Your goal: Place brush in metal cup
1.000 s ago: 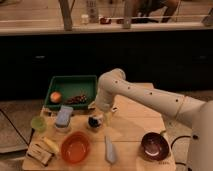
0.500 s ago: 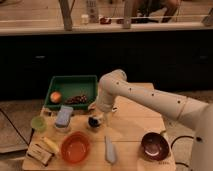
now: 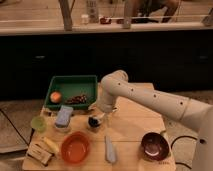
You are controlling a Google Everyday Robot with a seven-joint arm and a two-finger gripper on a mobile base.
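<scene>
Over the last second almost nothing had shifted. The arm still reached from the right across the wooden table (image 3: pixel 135 124), and the gripper (image 3: pixel 98 116) still hung low at the metal cup (image 3: pixel 93 122), just on the near side of the green tray (image 3: pixel 70 81). I could not tell whether the gripper was apart, together or clamped on anything, and I could not make out a brush at it.

A pale grey-blue oblong object (image 3: pixel 110 150) lay untouched at the near edge, between the orange bowl (image 3: pixel 75 148) and the maroon bowl (image 3: pixel 154 146). It may have been the brush, though I could not be sure. I judged the arm was paused over the cup, with the placing not yet confirmed.
</scene>
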